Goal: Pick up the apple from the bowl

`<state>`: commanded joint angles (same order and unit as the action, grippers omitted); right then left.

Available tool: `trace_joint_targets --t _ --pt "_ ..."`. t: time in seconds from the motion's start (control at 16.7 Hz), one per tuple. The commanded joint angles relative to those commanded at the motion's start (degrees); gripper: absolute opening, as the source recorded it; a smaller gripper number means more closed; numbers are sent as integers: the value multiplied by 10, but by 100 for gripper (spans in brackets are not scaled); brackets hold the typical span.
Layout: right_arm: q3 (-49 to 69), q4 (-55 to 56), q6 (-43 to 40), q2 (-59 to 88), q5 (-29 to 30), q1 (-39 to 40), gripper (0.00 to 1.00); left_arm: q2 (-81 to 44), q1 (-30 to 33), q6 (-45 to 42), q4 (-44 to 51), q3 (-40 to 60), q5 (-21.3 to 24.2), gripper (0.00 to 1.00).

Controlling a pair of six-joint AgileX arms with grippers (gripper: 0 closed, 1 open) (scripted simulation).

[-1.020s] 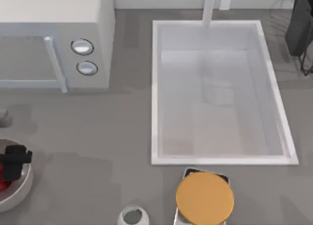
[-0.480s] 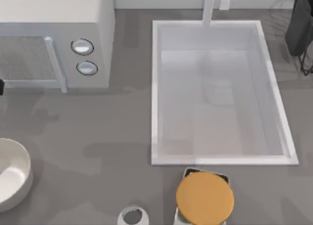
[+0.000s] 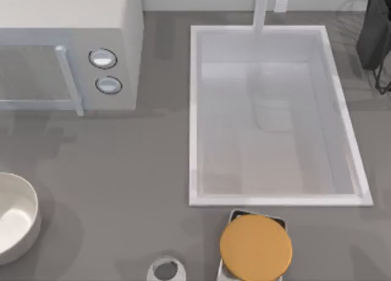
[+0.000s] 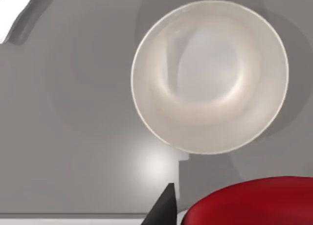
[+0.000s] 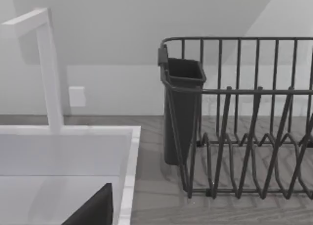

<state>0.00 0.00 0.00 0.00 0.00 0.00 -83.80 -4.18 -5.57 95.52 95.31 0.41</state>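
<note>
The apple sits close under the left wrist camera, seemingly held by the left gripper, above the empty bowl at the counter's left edge.

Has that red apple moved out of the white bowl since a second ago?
Yes. In the top view the bowl at the table's left edge is now bare inside; the apple shows close to the left wrist camera, above the bowl.
</note>
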Motion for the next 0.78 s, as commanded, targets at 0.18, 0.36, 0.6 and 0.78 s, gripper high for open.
trace_joint_targets --t 0.18,0.36,0.6,0.78 --pt "0 0 0 0 0 0 100 0 0 0 1 1 0 0" --pt "0 0 0 0 0 0 100 -6 6 7 -4 -2 0 0" --pt "0 0 0 0 0 0 100 -41 92 94 -39 -23 -1 0" --pt "0 0 0 0 0 0 100 -73 212 214 -86 -53 -2 0"
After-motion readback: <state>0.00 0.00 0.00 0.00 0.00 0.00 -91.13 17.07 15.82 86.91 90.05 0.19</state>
